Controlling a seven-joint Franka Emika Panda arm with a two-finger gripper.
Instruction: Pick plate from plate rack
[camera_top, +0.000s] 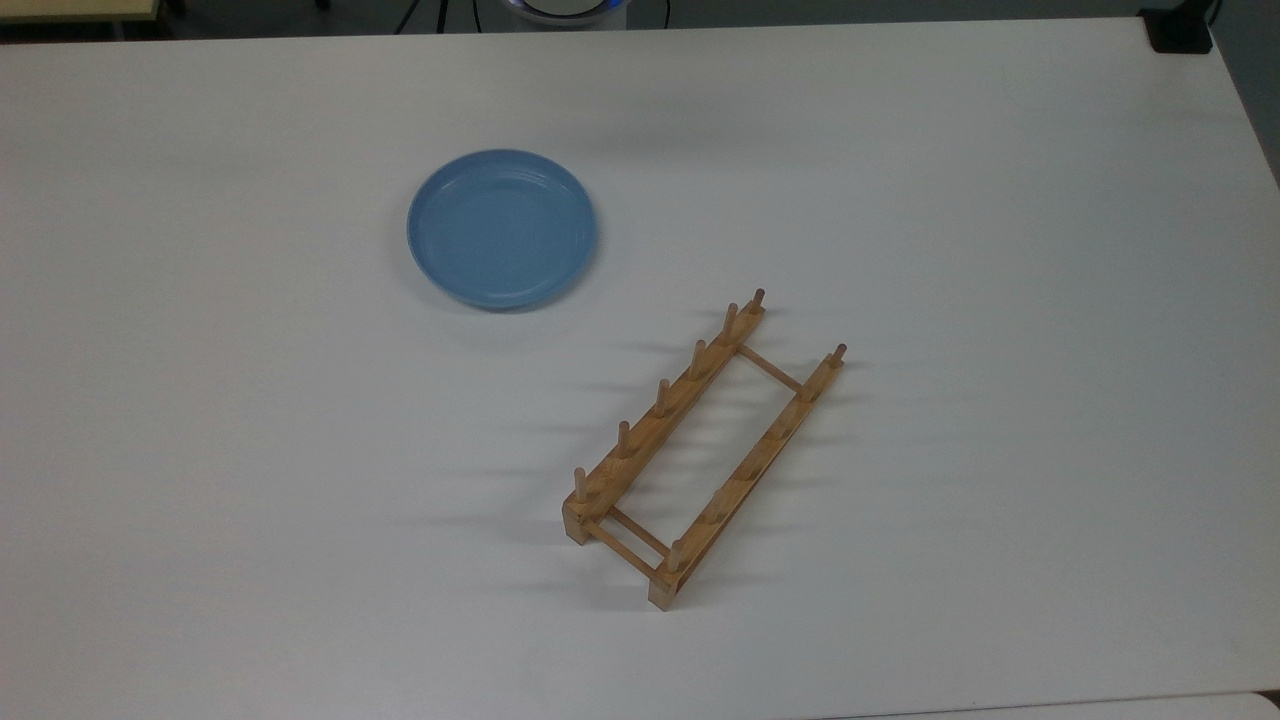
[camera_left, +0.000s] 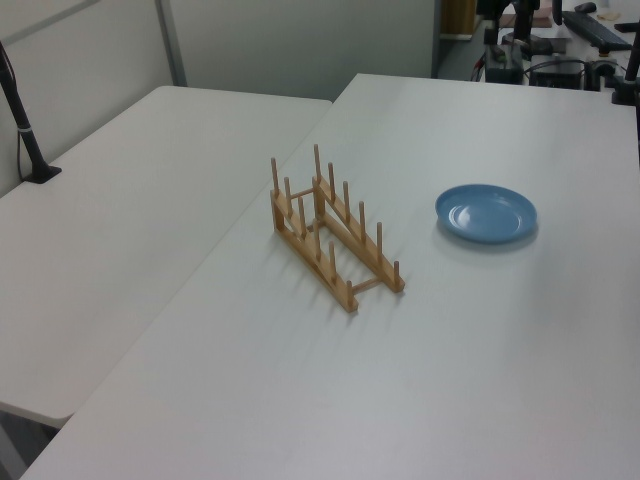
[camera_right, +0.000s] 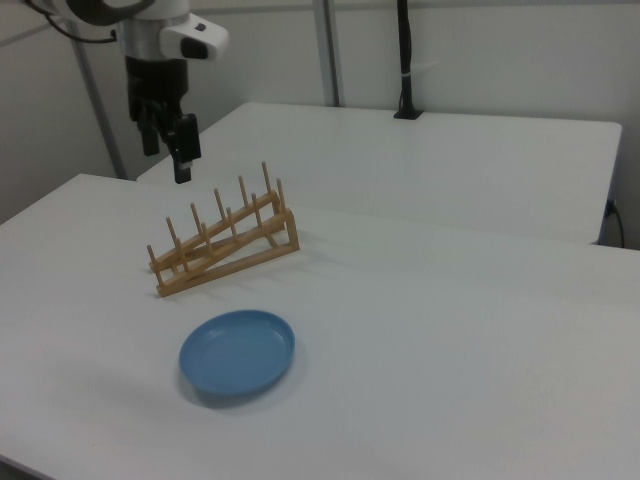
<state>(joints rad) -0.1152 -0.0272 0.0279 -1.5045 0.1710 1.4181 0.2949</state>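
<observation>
Below the gripper (camera_right: 167, 152) and toward the right view's right: plate rack (camera_right: 222, 243), light-brown wood, two pegged rails joined by thin crossbars, standing flat on the white table (camera_right: 420, 330). All slots vacant; no plate stands between any pegs.

Well below the jaws and nearer the right view's bottom edge: plate (camera_right: 237, 352), round, shallow, light blue, raised rim. It lies flat, open side up, on the bare table, apart from the rack and touching nothing else. The top view places the plate (camera_top: 501, 228) up and to the left of the rack (camera_top: 700, 450), with clear table between the two; the left view sets the plate (camera_left: 486, 213) to the right of the rack (camera_left: 333, 232).

Gripper, condition: black, two-fingered, pointing straight down, raised high above the table. The jaws stand parted with a visible gap and grasp nothing.

Judged reason for layout: the plate resting flat outside the rack reads as the lift-out done and the plate set down and let go. A flat rest on the table suits it, since a shallow round plate left on edge would roll or tip. The raised, empty-handed gripper suits a retreat posture, clear of pegs that could snag the fingers.

Beyond the rack in the right view: second white table (camera_right: 420, 170), carrying a black post (camera_right: 404, 60).
</observation>
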